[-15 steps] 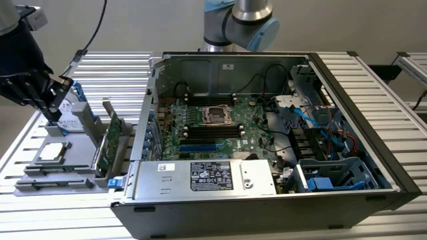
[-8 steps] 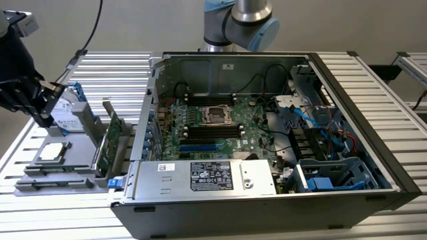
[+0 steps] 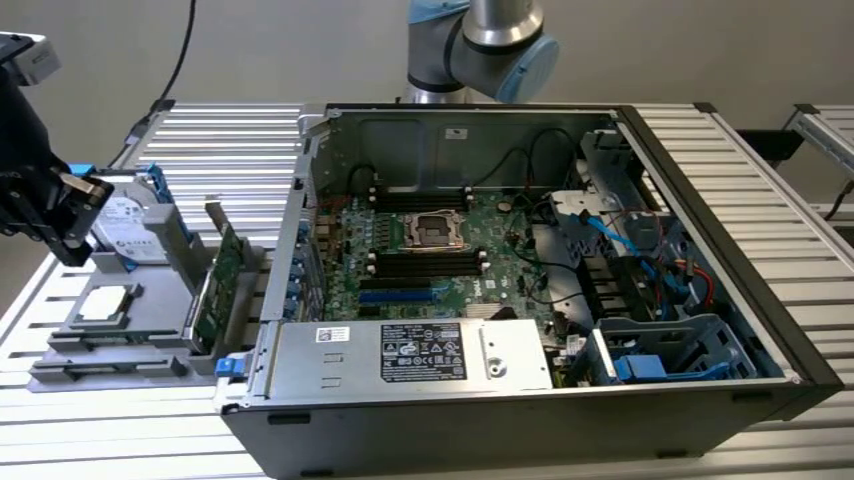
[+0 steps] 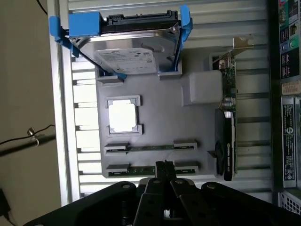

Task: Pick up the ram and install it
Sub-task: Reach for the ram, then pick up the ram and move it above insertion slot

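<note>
Directly above, the tool [image 4: 163, 165], pinched shut and empty, hovers over the ram [image 4: 141, 169] lying lengthwise between two grey cradles [image 4: 117, 168].

Robotics lab or test bench, not a home: a jointed robot arm [image 3: 481, 40] stands behind an open computer case [image 3: 400, 150] on a table of ribbed aluminium slats [image 3: 227, 140]. Beside the case, a grey moulded holder [image 4: 164, 117] keeps loose computer parts in fitted slots, a hard drive [image 4: 127, 56] among them. Plain bare wall behind, black cable [image 3: 183, 50] hanging down.
</note>
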Robot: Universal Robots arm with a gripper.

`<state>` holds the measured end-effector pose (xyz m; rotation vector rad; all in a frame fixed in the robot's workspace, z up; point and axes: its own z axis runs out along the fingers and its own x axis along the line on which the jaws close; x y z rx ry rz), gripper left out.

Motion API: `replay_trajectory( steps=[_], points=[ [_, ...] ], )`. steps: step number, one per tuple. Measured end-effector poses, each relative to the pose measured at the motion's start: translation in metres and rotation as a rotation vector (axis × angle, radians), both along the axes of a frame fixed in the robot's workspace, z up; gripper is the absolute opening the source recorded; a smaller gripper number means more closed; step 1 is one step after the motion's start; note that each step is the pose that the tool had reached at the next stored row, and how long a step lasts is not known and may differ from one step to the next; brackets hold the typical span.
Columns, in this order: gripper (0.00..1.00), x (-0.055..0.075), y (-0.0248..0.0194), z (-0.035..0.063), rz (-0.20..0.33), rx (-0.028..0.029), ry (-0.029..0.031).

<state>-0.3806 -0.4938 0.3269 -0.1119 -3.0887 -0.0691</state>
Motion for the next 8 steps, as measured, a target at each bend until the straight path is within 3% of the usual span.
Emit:
replay_trajectory(
  steps=[8],
  points=[
    [0.11,0.0000,0.0000,0.0000,0.000,0.0001,0.0000]
  ],
)
